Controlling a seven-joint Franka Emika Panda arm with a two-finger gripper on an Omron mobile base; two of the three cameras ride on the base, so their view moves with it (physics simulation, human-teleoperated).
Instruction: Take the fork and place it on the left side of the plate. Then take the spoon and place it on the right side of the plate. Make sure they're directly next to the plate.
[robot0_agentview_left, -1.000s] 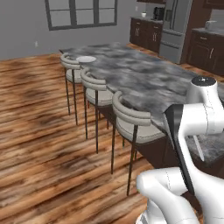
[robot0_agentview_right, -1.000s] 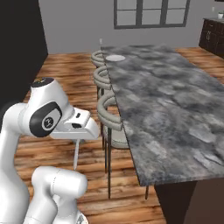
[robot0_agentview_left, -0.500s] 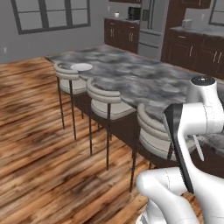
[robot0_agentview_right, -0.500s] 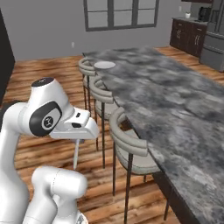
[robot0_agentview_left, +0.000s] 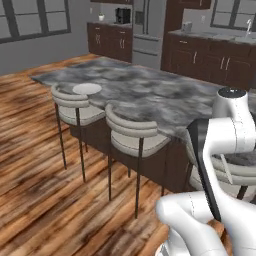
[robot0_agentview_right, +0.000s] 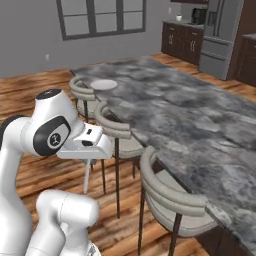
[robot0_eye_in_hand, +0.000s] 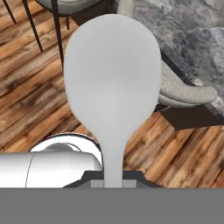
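My gripper (robot0_agentview_right: 88, 161) is shut on the spoon (robot0_agentview_right: 86, 178), which hangs down from the hand beside my white arm, over the wood floor. In the hand view the spoon's pale oval bowl (robot0_eye_in_hand: 111, 70) looms large, its handle running down between the fingertips of the gripper (robot0_eye_in_hand: 113, 183). The plate (robot0_agentview_left: 86, 88), a small round white dish, lies near the far left corner of the grey marble island (robot0_agentview_left: 150, 95); from the right side the plate (robot0_agentview_right: 104, 85) sits at the island's (robot0_agentview_right: 200, 125) far end, well away from my hand. The fork is out of view.
Three round-backed stools (robot0_agentview_left: 134, 131) (robot0_agentview_right: 167, 197) line the island's near edge, between me and the countertop. Dark cabinets and a steel fridge (robot0_agentview_left: 147, 30) stand along the back wall. Open wood floor (robot0_agentview_left: 35, 180) lies to the left.
Both base views have shifted: the base has driven and turned, so the island and stools stand closer and the kitchen wall has come into sight. The spoon stays gripped.
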